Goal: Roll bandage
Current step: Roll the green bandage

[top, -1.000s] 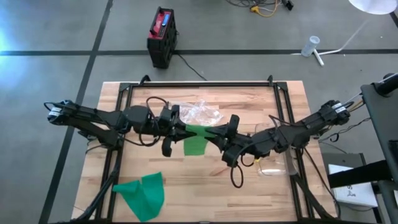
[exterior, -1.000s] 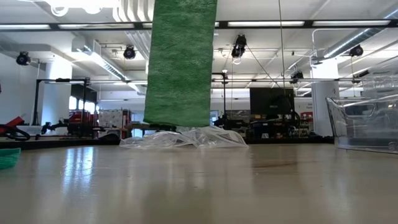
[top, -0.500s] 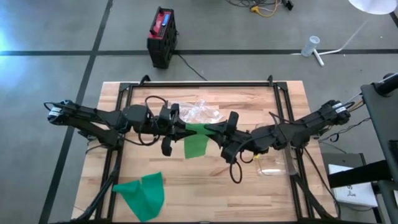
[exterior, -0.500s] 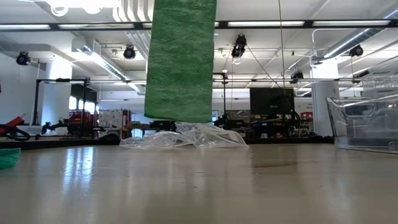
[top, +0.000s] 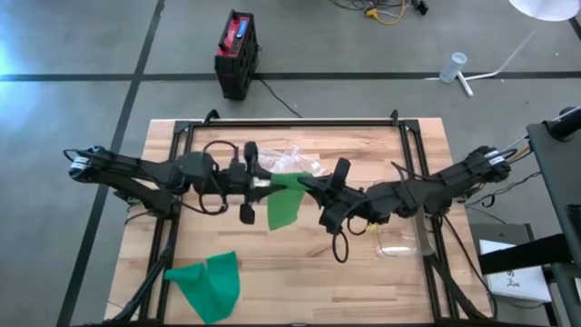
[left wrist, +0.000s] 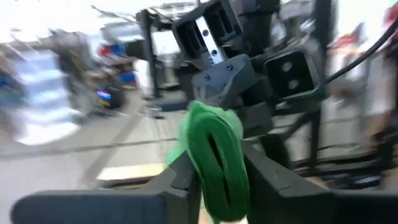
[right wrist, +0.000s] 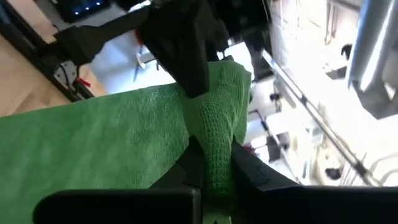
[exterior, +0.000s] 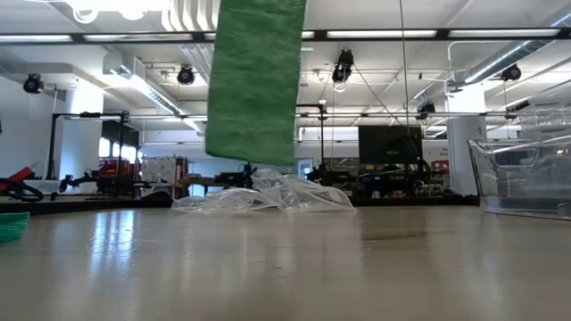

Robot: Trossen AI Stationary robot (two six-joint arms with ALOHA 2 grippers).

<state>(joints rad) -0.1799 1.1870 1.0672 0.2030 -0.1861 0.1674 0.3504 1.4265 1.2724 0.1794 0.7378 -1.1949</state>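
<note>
A green bandage hangs in the air over the table's middle between my two grippers. Its upper end is wound into a small roll. Its loose strip hangs down, clear of the table. My left gripper comes from the table's left and is shut on the roll. My right gripper comes from the right and is shut on the same upper end. A second green bandage lies crumpled at the near left. My left gripper pinches the rolled upper end of the bandage between its two fingers, one on each side of the roll. The fingers lie level and come from the table's left. The roll is held clear of the table, with the strip hanging below. My right gripper pinches the bunched upper end of the bandage between its two fingers, facing the left gripper. The fingers lie level and come from the table's right. The flat strip spreads away from the hold and hangs free.
A crumpled clear plastic bag lies just beyond the grippers, toward the far edge. A clear plastic container stands under the right arm at the right. Black rails frame the wooden table.
My left gripper has rolled about its own axis while staying in place. The hanging strip has been drawn upward: its lower edge now sits higher above the table than before and hangs slightly askew.
</note>
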